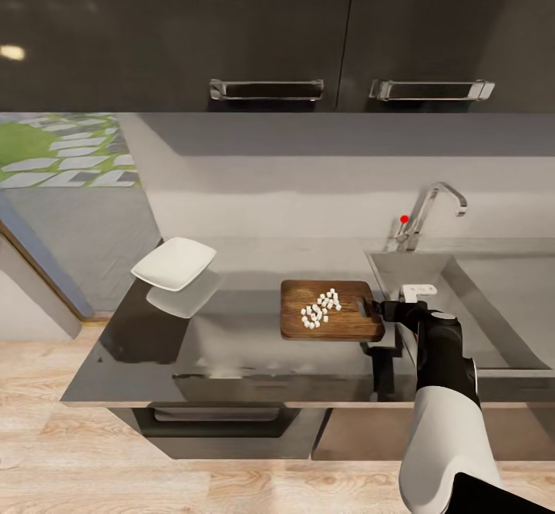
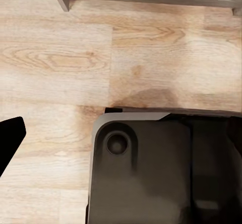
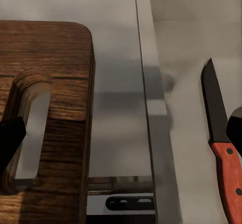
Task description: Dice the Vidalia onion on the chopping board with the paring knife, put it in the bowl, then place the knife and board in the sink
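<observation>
The dark wooden chopping board lies on the grey countertop, with the white diced onion piled on it. Far left on the counter stands the white bowl. My right gripper hovers open over the board's right end beside the sink. In the right wrist view its dark fingertips flank the board's slotted end and the paring knife, which lies red-handled on the sink's grey bottom. My left gripper hangs low over the floor, one finger showing.
A chrome faucet with a red knob stands behind the sink. Dark upper cabinets with chrome handles hang above the counter. Light wood floor runs in front, and my dark base sits below the left wrist.
</observation>
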